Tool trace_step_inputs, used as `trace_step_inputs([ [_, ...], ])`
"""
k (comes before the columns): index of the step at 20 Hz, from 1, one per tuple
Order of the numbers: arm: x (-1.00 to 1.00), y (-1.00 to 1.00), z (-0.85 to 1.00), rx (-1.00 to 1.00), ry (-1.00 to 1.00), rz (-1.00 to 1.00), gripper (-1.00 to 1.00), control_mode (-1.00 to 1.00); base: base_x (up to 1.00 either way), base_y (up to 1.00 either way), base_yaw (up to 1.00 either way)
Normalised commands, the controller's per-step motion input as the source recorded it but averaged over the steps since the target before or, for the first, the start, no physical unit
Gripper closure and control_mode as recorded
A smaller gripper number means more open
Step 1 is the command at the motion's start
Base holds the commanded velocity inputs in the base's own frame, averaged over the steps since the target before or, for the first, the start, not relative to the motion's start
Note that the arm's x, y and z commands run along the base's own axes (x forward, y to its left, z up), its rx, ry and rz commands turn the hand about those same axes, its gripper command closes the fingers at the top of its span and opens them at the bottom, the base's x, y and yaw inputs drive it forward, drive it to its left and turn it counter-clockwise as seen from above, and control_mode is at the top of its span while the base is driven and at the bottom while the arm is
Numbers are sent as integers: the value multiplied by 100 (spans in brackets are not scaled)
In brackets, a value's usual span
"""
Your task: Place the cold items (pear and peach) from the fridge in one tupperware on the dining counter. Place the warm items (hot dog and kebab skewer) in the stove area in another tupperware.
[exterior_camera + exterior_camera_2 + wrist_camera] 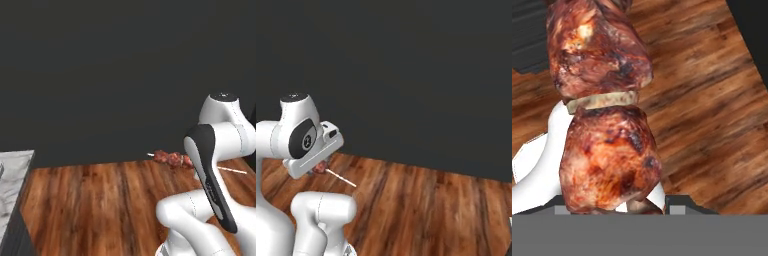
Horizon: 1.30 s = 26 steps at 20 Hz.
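The kebab skewer (172, 159) hangs in the air over the wooden floor, with its brown meat chunks to the left of my gripper and its pale stick poking out on the right. In the right base view, a bit of meat (320, 167) and the stick (342, 179) stick out below my white hand. Up close, two charred meat chunks of the kebab skewer (607, 150) sit right in front of the camera. My gripper (619, 207) is shut on it, with only the fingertips (681, 204) peeking out at the bottom. Pear, peach, hot dog and tupperware are out of view.
A marble counter corner (12, 175) with a dark side stands at the lower left. Wooden floor (431, 205) stretches ahead to a dark wall (100, 75).
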Motion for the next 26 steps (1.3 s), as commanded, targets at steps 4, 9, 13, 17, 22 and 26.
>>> trace_step_inputs([
  [4,0,0,0,0,0,0,100,100,100,-20,35],
  [9,0,0,0,0,0,0,100,100,100,-17,58],
  [13,0,0,0,0,0,0,100,100,100,-17,73],
  [17,0,0,0,0,0,0,100,100,100,-19,74],
  [22,0,0,0,0,0,0,100,100,100,-25,74],
  [26,0,0,0,0,0,0,100,100,97,-49,69],
])
